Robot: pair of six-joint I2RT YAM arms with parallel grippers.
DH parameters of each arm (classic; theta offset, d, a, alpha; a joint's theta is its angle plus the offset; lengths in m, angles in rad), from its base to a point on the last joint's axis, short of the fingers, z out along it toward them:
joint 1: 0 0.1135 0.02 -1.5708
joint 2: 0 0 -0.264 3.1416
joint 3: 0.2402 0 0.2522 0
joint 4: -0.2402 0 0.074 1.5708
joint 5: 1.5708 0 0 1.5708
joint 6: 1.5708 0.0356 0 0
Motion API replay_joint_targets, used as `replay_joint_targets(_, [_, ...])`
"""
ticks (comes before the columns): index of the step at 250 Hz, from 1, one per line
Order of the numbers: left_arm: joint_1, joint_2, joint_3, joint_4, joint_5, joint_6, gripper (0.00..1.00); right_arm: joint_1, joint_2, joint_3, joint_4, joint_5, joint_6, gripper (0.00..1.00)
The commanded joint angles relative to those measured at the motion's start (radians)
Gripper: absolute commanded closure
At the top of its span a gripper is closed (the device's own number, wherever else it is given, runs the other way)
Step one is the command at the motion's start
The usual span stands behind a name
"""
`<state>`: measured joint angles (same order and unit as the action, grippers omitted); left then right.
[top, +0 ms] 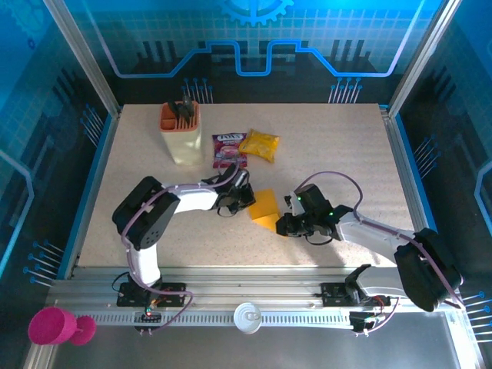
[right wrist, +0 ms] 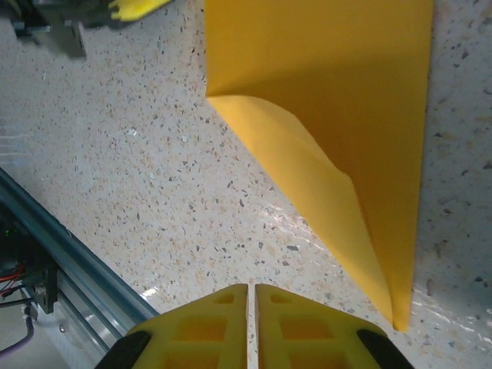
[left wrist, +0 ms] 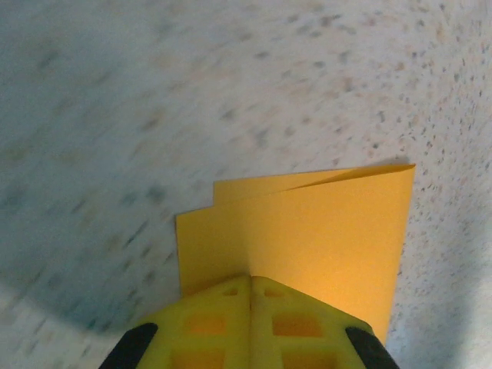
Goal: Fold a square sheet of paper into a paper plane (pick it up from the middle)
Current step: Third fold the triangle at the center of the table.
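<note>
The speckled table (top: 330,154) carries everything. The left arm (top: 184,198) reaches from the near left toward the middle, and the right arm (top: 377,234) reaches from the near right toward the same place.

At the far left of the table stands a cream holder (top: 183,142) with an orange top and dark tools inside. To the right of it lie a purple-red packet (top: 229,148) and a yellow snack bag (top: 259,144), just beside each other.

The square sheet of paper (top: 267,206) lies near the middle of the table, between the two grippers, and it is partly folded. In the right wrist view the paper (right wrist: 346,77) has one flap turned over, with a slanted edge that ends in a sharp corner. In the left wrist view the paper (left wrist: 307,231) shows two layers at its far edge.

The left gripper (top: 247,197) has its fingers pressed together (left wrist: 250,280). The tips cover the near edge of the sheet and the sheet is pinched between them.

The right gripper (top: 283,227) also has its fingers together (right wrist: 251,288) and holds nothing. The sharp corner lies just to the right of its tips.
</note>
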<state>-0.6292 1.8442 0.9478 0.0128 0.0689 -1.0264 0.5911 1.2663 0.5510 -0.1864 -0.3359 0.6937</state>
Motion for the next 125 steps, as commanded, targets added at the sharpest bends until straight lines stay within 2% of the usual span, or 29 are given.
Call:
replay_joint_targets(1, [-0.062,-0.046,-0.165,-0.056,-0.116,-0.31,1.0,0.012,0.017,0.001,0.037,0.039,0.018,0.89])
replay_joint_targets(15, [-0.095,-0.097,-0.181,-0.068,-0.172,-0.34,1.0,0.01,0.035,0.004,0.043,0.049,0.017,0.91])
replay_joint_targets(30, [-0.117,-0.142,-0.164,-0.101,-0.218,-0.306,1.0,0.001,0.06,0.011,0.056,0.051,0.011,0.91])
replay_joint_targets(44, [-0.126,-0.174,-0.146,-0.109,-0.235,-0.238,1.0,-0.003,0.09,0.025,0.058,0.049,0.002,0.93])
replay_joint_targets(65, [-0.131,-0.212,-0.115,-0.132,-0.237,-0.105,0.94,-0.004,0.11,0.035,0.057,0.046,-0.001,0.94])
replay_joint_targets(98, [-0.171,-0.266,-0.084,-0.194,-0.274,0.067,0.91,0.003,0.064,0.002,0.067,0.046,0.023,0.95])
replay_joint_targets(125, [-0.226,-0.306,-0.107,-0.116,-0.244,0.212,0.91,0.002,0.023,-0.025,0.05,0.081,0.023,0.95])
